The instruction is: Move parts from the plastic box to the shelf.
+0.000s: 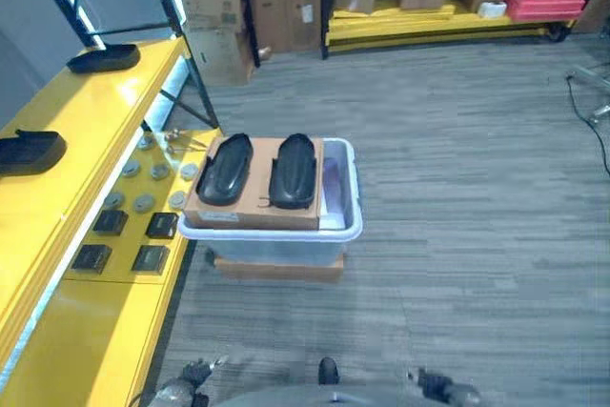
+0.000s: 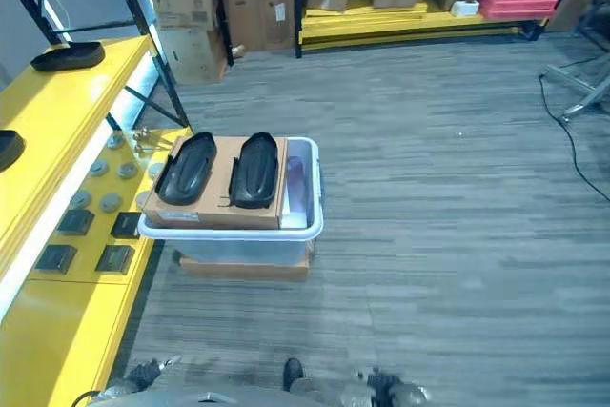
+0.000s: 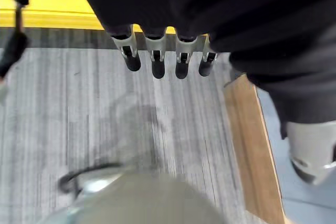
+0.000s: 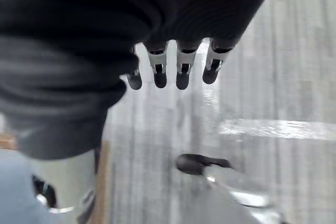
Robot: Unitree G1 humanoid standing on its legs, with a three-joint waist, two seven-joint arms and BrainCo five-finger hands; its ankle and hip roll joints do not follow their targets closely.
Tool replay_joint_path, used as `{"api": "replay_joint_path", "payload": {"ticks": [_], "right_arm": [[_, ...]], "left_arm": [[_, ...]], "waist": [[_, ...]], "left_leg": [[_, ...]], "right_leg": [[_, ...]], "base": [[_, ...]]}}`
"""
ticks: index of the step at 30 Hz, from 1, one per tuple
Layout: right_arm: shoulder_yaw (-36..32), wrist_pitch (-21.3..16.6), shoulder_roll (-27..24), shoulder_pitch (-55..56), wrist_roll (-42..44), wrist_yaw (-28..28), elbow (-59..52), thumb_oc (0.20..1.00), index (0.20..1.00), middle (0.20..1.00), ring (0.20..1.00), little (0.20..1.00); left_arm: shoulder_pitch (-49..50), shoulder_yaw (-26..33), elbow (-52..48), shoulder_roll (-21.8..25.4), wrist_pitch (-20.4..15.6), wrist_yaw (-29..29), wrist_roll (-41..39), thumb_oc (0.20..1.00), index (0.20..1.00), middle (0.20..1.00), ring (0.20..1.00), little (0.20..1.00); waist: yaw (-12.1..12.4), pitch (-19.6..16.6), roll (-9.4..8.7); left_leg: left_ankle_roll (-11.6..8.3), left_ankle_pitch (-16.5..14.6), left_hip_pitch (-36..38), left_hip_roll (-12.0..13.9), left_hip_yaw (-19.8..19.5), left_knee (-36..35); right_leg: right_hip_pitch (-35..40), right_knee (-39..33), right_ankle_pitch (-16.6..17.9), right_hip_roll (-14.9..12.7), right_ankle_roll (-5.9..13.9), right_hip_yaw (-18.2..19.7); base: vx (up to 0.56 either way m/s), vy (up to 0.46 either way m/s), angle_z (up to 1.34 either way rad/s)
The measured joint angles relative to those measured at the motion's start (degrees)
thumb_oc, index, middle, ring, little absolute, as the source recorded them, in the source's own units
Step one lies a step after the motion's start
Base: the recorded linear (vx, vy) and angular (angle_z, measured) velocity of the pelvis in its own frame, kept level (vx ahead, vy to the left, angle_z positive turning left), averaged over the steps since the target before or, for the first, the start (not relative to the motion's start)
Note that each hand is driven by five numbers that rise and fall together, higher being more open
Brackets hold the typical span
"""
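While both of your hands hang low over the grey floor, the left hand and right hand each show straight, relaxed fingers holding nothing. Two black parts lie side by side on a cardboard sheet across the plastic box, near the yellow shelf's lower edge. A white label on the cardboard is too small to read. Two more black parts rest on the shelf's top level.

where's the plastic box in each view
Left eye view: plastic box at centre, on a cardboard box beside the yellow shelf.
Right eye view: left of centre.
Wrist views: cannot tell.
Shared landmark: cardboard carrying two black parts.
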Motion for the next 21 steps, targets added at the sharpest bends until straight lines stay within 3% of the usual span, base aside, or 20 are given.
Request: {"api": "replay_joint_path", "payload": {"ticks": [2, 3, 5, 7, 8, 9, 10, 13, 16, 18, 20, 21], "right_arm": [[-0.2, 0.0, -1.2, -0.4, 0.5, -0.2, -1.5, 1.000, 1.000, 1.000, 1.000, 1.000], [-0.9, -0.6, -2.4, -0.7, 1.6, -1.1, -3.4, 1.000, 1.000, 1.000, 1.000, 1.000], [-0.9, -1.2, -3.3, -0.4, 2.8, -2.0, -4.1, 1.000, 1.000, 1.000, 1.000, 1.000], [-5.3, -0.7, -3.2, 0.3, 7.0, -2.5, -7.9, 1.000, 1.000, 1.000, 1.000, 1.000], [-9.3, -1.4, -2.9, 1.6, 9.1, -2.5, -11.2, 1.000, 1.000, 1.000, 1.000, 1.000], [-9.3, -2.6, -2.9, 2.7, 10.4, -3.5, -14.9, 1.000, 1.000, 1.000, 1.000, 1.000], [-9.5, -2.8, -2.8, 7.5, 10.5, -6.0, -28.5, 1.000, 1.000, 1.000, 1.000, 1.000], [-9.5, -4.3, 0.0, 9.6, 8.6, -10.5, -42.5, 1.000, 1.000, 1.000, 1.000, 1.000], [-9.2, -6.0, 0.8, 6.3, 6.6, -13.1, -44.7, 1.000, 1.000, 1.000, 1.000, 1.000], [-9.4, -6.1, 0.5, 3.1, 6.5, -14.6, -45.0, 1.000, 1.000, 1.000, 1.000, 1.000], [-8.2, -6.0, -1.4, -2.0, 6.1, -17.5, -44.5, 1.000, 1.000, 1.000, 1.000, 1.000], [-8.1, -6.1, -4.2, -7.2, 4.6, -19.1, -43.9, 1.000, 1.000, 1.000, 1.000, 1.000]], "left_arm": [[0.0, -0.1, 0.0, 0.1, 0.0, 0.0, 0.1, 1.000, 1.000, 1.000, 1.000, 1.000], [1.0, 0.0, 0.1, 0.1, 0.0, 0.1, 0.2, 1.000, 1.000, 1.000, 1.000, 1.000], [1.6, 0.5, 0.1, 0.0, 0.1, 0.1, 0.2, 1.000, 1.000, 1.000, 1.000, 1.000], [2.7, 2.7, 0.1, 0.1, -0.6, 0.0, 0.1, 1.000, 1.000, 1.000, 1.000, 1.000], [3.3, 3.7, -0.1, 0.0, -0.6, 0.1, 0.0, 1.000, 1.000, 1.000, 1.000, 1.000], [2.9, 4.0, 0.0, -0.1, -0.5, 0.1, 0.0, 1.000, 1.000, 1.000, 1.000, 1.000], [3.5, 6.0, -0.1, -0.1, -0.5, 0.4, 0.0, 1.000, 1.000, 1.000, 1.000, 1.000], [3.1, 5.1, -1.0, 1.2, -0.4, 2.5, 0.1, 1.000, 1.000, 1.000, 1.000, 1.000], [2.1, 3.3, -3.3, 1.7, -0.9, 3.5, 0.3, 1.000, 1.000, 1.000, 1.000, 1.000], [0.5, 2.3, -5.3, 1.6, -1.0, 4.4, 0.7, 1.000, 1.000, 1.000, 1.000, 1.000], [0.1, -2.6, -9.8, 1.9, -1.2, 6.1, 0.7, 1.000, 1.000, 1.000, 1.000, 1.000], [-2.1, -4.7, -13.3, 1.4, -1.8, 6.7, 0.7, 1.000, 1.000, 1.000, 1.000, 1.000]], "waist": [[-0.3, 0.4, 0.52], [-0.5, 0.7, 1.00], [-1.6, 0.7, 1.27], [-1.9, 0.5, 1.34], [-2.8, 0.4, 1.76], [-4.3, -0.1, 3.84], [-4.9, 0.0, 4.88], [-6.1, 0.3, 4.91], [-5.2, 0.3, 4.32], [-4.1, 0.7, 4.40], [-3.2, 1.5, 5.72], [-2.1, 3.9, 6.83]], "left_leg": [[-1.11, 4.6, -0.6, 3.5, -0.8, -11.0], [-1.36, 8.9, -2.3, 5.6, -0.3, -11.9], [-0.76, 12.1, -2.3, 5.5, -0.9, -11.5], [-0.04, 12.9, -1.3, 4.6, 0.8, -11.3], [1.34, 14.2, -1.1, 4.3, 1.6, -12.0], [2.02, 14.4, 0.3, 4.3, 2.5, -12.7], [3.18, 14.3, 3.3, 3.6, 3.9, -17.8], [5.41, 12.3, 4.7, 1.7, 3.8, -18.7], [5.66, 12.2, 3.8, -0.2, 3.4, -18.7], [6.10, 12.9, 1.6, -0.9, 2.4, -18.7], [6.03, 14.8, -2.6, -0.8, 1.4, -18.7], [5.72, 16.6, -5.8, -0.3, 0.8, -18.7]], "right_leg": [[1.0, -0.4, -0.7, 0.9, 0.84, -0.5], [2.5, -0.4, -1.8, 1.5, 1.44, -0.8], [4.6, -0.5, -2.6, 1.3, 2.21, -1.0], [5.7, -0.5, -4.3, 0.4, 3.58, -1.0], [5.8, -0.5, -4.9, 0.2, 3.36, -0.9], [6.3, -0.4, -5.4, 0.3, 3.91, -0.3], [6.5, -0.2, -6.0, -0.6, 5.27, 0.7], [6.1, 1.9, -7.5, -2.8, 7.54, 1.6], [4.8, 1.2, -8.5, -4.8, 8.94, 1.5], [4.2, -0.8, -6.6, -5.2, 9.51, 0.8], [0.6, -0.6, -5.2, -4.8, 9.37, -0.2], [-2.2, -0.5, -3.7, -4.3, 9.21, -1.4]], "base": [[0.16, 0.078, -0.13], [0.07, 0.063, -0.48], [0.14, 0.129, -0.39], [0.09, 0.092, -0.35], [0.09, 0.139, -0.41], [0.12, 0.175, -0.40], [0.11, 0.127, -0.26], [0.07, 0.071, -0.13], [-0.03, 0.010, 0.02], [-0.18, 0.018, 0.19], [-0.24, -0.002, 0.30], [-0.20, 0.001, 0.35]]}}
